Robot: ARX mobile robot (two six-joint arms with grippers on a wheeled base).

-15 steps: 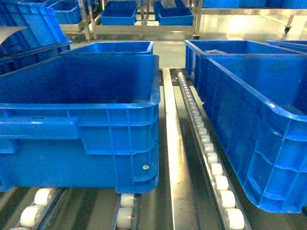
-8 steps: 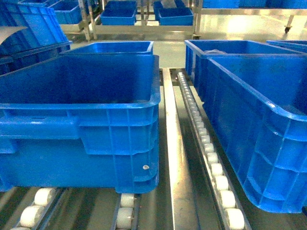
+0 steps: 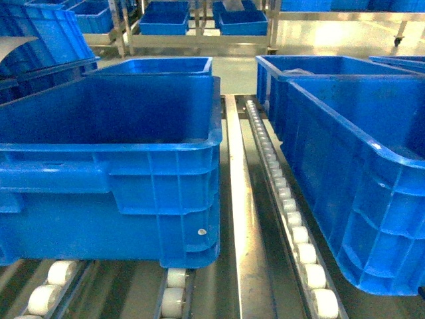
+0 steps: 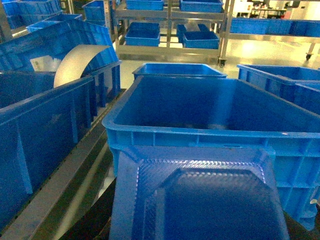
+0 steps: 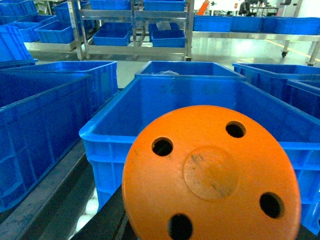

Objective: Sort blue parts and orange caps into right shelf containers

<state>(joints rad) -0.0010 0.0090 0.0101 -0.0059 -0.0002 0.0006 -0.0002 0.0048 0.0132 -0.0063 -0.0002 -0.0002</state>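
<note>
While nothing's shifted since a second ago, we've got an orange cap (image 5: 211,177) filling the right wrist view and a blue part (image 4: 200,200) the left, both short of the crates (image 3: 352,153); gripper states? Both partly open, most likely stopped on those parts.

Bright overhead light glares off the polished floor (image 3: 332,33) at the upper right; crate interiors lie in shadow; the near orange cap (image 5: 210,175) looks soft and slightly blurred.

open top: left crate (image 3: 166,166) | open top: right crate (image 3: 372,199) | between: roller track (image 3: 292,219)
</note>
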